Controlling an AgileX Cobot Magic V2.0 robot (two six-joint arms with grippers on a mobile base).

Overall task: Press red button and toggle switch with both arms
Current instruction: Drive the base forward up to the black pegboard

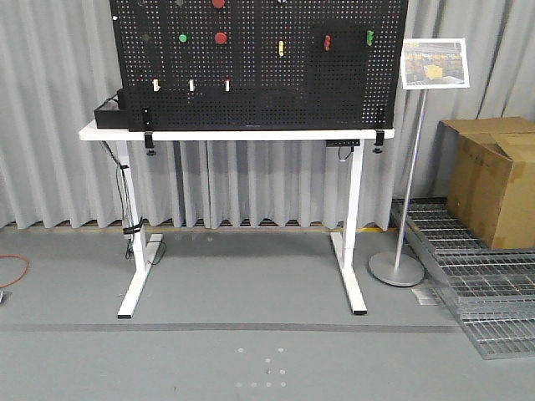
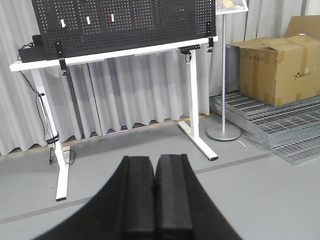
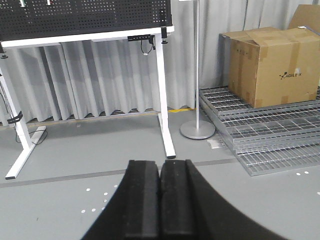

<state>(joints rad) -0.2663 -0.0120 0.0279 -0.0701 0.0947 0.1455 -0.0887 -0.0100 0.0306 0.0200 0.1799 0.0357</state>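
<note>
Plainly not yet at the work. Left tool (image 2: 155, 167) shut, pads flat together, holding nothing; right tool (image 3: 160, 170) the same, pads together and empty. Both hanging low over grey floor, well apart from the black board (image 1: 259, 75) clamped upright on the white bench (image 1: 234, 134).

Up on the board's left half, in the front view: red button (image 1: 221, 38), round, just beside a green button (image 1: 183, 38); a second red disc (image 1: 218, 3) above, cut by the frame edge. Lower down, a row of three white switches (image 1: 191, 84); further right, a yellow lever (image 1: 281, 48), a red lever (image 1: 328, 42) and a green lever (image 1: 369, 37). Cannot tell which switch is meant.

Likely to go wrong from here:

- Picking the wrong red thing, with two red discs and a red lever on offer.
- Clipping the green button, given blunt closed pads and so close a neighbour.
- Aiming half blind: from the wrists only the board's lower part in sight, red button outside both views.
- Sliding off a small switch, or pushing against its throw; direction unreadable at this size.
- Shoving too hard and rocking the board on its clamps.
- Catching the sign stand (image 1: 410, 200), cardboard box (image 1: 493, 180) or floor grates (image 1: 476, 284) on the right-hand approach.
</note>
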